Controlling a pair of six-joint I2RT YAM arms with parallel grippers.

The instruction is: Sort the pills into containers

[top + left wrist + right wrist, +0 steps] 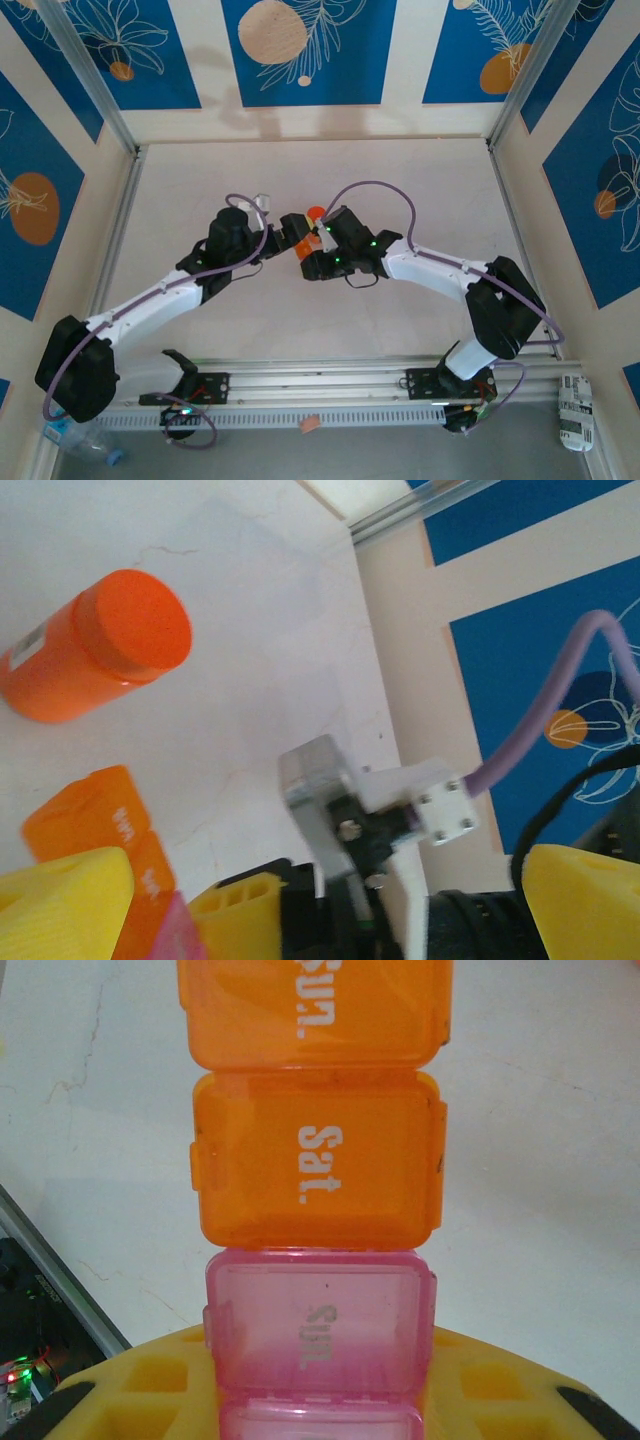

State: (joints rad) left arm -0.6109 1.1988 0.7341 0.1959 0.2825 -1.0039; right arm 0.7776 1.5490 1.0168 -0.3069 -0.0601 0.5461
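The containers (318,1150) are a strip of joined orange and pink lidded compartments marked "Sun." and "Sat.", all lids closed. My right gripper (320,1385) is shut on the strip's pink end, its yellow fingers (130,1385) either side. From above, the strip (294,238) hangs at mid-table between the two grippers. My left gripper (325,905) stands wide open, its yellow fingers (65,900) spread around the right gripper's tip, with the strip (95,820) just inside its left finger. From above it (275,233) faces the right gripper (308,248). The pills are out of view.
An orange cylindrical bottle (95,645) stands upright on the white table, just beyond the grippers (315,213). The walls stand close on three sides. A metal rail (330,380) runs along the near edge, with a plastic bottle (85,440) at bottom left.
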